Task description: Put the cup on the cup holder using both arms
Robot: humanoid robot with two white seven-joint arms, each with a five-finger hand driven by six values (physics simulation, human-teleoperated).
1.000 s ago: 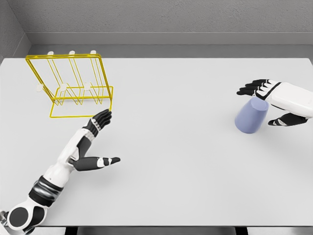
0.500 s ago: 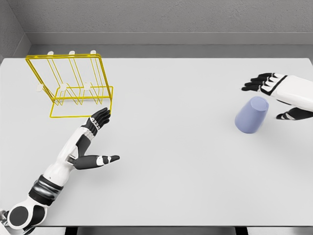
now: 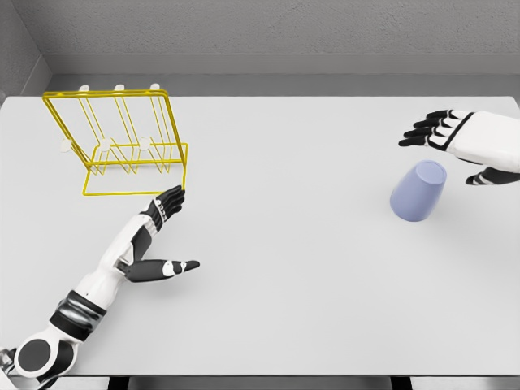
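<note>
Notably, no brand, label or writing can be read on anything. Count: one cup (image 3: 418, 191), one cup holder (image 3: 119, 143), two hands, one table (image 3: 284, 244). Cup is lavender, upside down, sitting on the white table at the right, well apart from the yellow wire cup holder at the far left. Right hand (image 3: 463, 146) hovers just beyond the cup, fingers spread, grasping nothing. Left hand (image 3: 158, 236) lies just in front of the holder's base, fingers extended, thumb splayed, holding nothing.

Simulated test bench: bare white table (image 3: 292, 268), grey walls (image 3: 284, 28).
</note>
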